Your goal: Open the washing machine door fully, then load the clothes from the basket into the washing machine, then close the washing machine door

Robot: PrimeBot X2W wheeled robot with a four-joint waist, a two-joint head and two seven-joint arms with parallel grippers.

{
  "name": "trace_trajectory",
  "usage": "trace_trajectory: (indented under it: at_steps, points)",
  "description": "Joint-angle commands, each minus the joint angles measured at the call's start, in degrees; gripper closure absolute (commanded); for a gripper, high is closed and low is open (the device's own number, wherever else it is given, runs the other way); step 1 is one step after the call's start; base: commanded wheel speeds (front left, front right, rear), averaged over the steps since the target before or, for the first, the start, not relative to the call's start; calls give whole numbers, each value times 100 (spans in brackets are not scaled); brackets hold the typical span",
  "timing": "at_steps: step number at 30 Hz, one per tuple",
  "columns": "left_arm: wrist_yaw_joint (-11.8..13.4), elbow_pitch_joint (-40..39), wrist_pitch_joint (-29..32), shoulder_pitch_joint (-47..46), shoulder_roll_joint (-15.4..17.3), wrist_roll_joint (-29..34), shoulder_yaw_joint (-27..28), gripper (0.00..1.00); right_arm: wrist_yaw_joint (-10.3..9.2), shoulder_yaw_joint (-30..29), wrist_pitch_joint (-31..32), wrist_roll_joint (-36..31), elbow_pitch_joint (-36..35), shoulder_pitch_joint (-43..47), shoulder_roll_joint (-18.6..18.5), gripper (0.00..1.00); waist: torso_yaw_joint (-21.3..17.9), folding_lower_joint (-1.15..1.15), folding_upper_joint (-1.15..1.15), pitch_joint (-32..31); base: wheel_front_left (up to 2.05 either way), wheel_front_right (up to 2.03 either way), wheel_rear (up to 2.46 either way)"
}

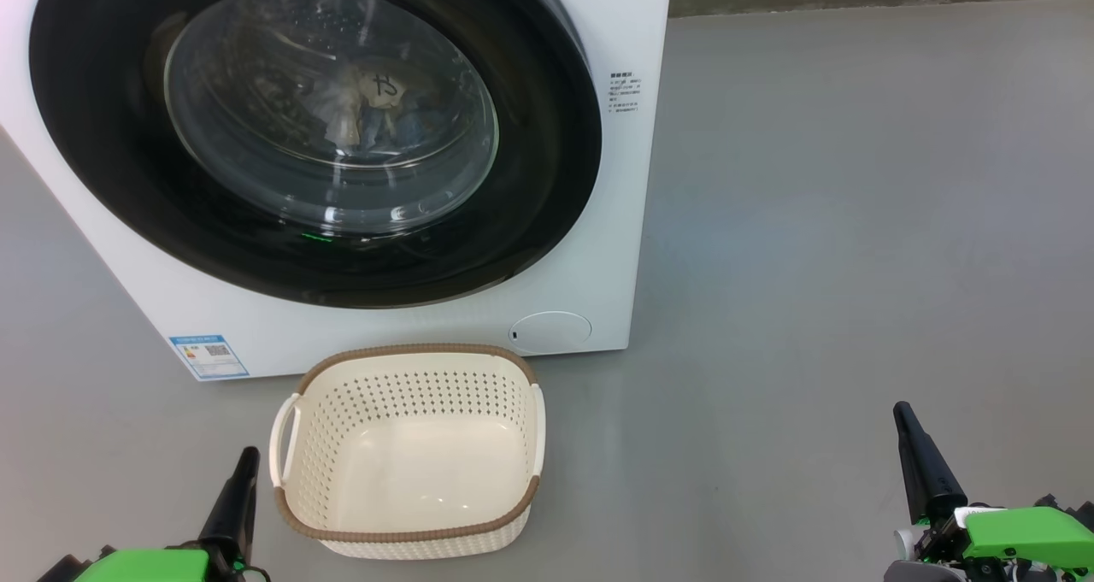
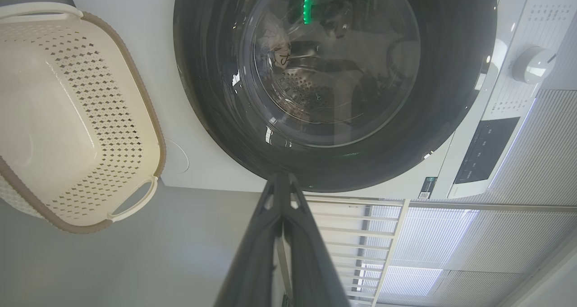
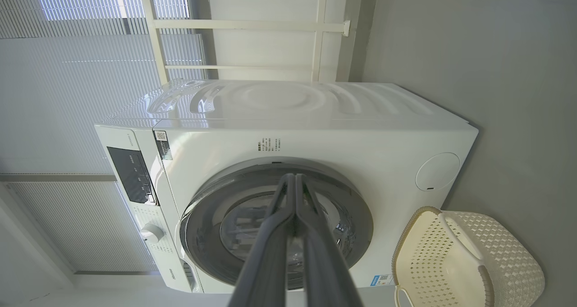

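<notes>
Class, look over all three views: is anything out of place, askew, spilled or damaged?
Nothing stands out. The washing machine door is shut, the clothes lie inside behind its glass, and the empty basket stands upright on the floor in front; nothing spilled.

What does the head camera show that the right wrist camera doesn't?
Head view adds the shut left pincer and the clothes behind the glass of the washing machine door. Right wrist view adds the washer's top, control panel, dial and window blinds. Both share the washing machine, that closed door, the basket and the shut right pincer.
</notes>
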Motion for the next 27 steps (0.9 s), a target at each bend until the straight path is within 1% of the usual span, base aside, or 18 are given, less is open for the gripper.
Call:
trace_trajectory:
  at_steps: [1, 27]
  points:
    - [-57, -106, 32, -234, 109, -43, 197, 100, 9, 126, 47, -19, -140, -236, -22, 100, 0, 0, 0, 0, 0, 0, 0]
    - [-57, -106, 32, -234, 109, -43, 197, 100, 9, 125, 48, -20, -139, -236, -21, 100, 0, 0, 0, 0, 0, 0, 0]
